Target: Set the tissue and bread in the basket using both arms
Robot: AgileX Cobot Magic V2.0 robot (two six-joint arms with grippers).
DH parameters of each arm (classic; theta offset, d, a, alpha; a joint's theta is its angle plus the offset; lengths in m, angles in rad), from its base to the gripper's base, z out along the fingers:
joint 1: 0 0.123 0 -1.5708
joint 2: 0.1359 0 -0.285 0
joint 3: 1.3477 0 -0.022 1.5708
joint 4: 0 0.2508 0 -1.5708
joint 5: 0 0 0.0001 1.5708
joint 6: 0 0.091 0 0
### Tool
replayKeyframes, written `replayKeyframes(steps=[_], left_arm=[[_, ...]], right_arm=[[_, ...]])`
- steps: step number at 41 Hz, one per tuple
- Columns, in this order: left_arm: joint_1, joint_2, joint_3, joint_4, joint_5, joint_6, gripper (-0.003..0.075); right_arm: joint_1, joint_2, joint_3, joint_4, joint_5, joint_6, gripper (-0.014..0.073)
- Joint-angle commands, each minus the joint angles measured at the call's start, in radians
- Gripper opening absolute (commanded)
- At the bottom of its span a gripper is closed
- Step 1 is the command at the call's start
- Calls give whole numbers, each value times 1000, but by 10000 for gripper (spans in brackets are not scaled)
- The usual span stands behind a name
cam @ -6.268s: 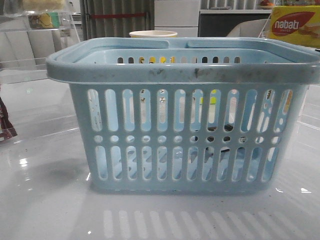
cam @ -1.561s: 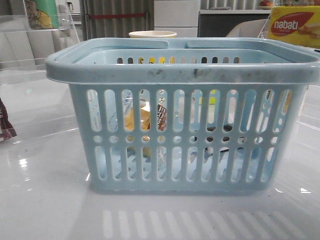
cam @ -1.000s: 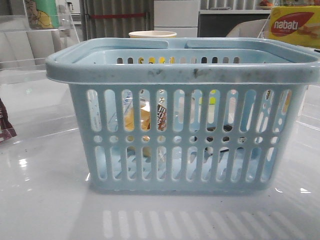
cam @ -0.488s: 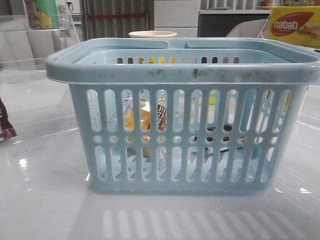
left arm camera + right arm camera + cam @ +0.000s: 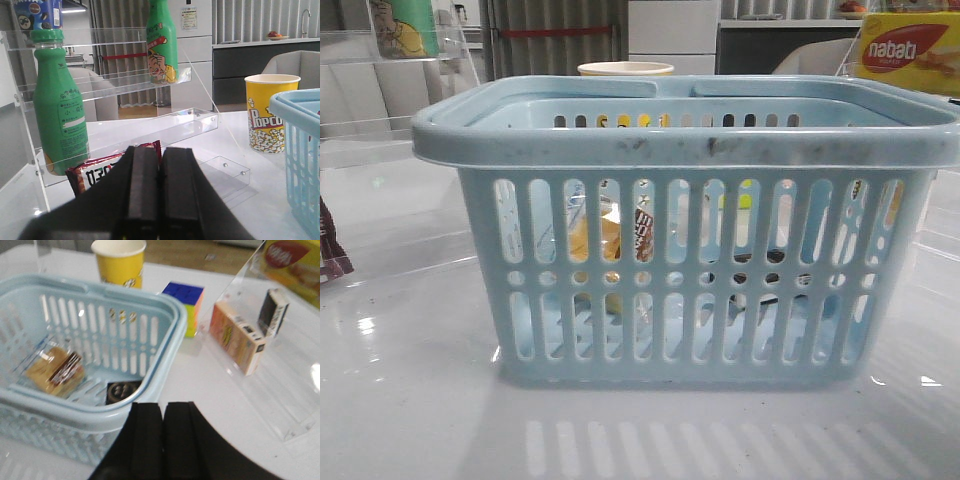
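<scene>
— Why are both pincers empty?
— The left pincer (image 5: 159, 200) and right pincer (image 5: 162, 440) are pressed closed on nothing; the bread (image 5: 54, 371) lies inside the basket (image 5: 165, 347) on the tabletop (image 5: 410, 400), already delivered.
— Changed since six seconds ago?
— Then the slots showed no bread.

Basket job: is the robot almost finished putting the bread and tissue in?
Probably yes. The bread already lies inside the basket, beside a small dark packet. Nothing is in hand: the left gripper and right gripper both have their fingers closed on nothing. Nothing is clearly recognisable as a tissue in any view, so whether that part is done can't be told.
</scene>
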Motion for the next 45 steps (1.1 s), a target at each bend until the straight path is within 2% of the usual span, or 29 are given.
replayKeyframes(steps=[1, 5, 10, 22, 45], left_arm=[[-8, -16, 6, -8, -87, -9, 93], [-8, -16, 6, -8, -87, -9, 93], [-8, -16, 6, -8, -87, -9, 93], [-8, -16, 6, -8, -87, -9, 93], [-8, -16, 6, -8, -87, -9, 93]], right_arm=[[-67, -79, 109, -10, -287, -6, 39], [-116, -178, 246, -10, -449, -6, 39], [-168, -284, 391, -10, -533, -6, 39], [-247, -407, 537, -9, -539, -6, 39], [-246, -425, 540, -7, -490, -29, 39]])
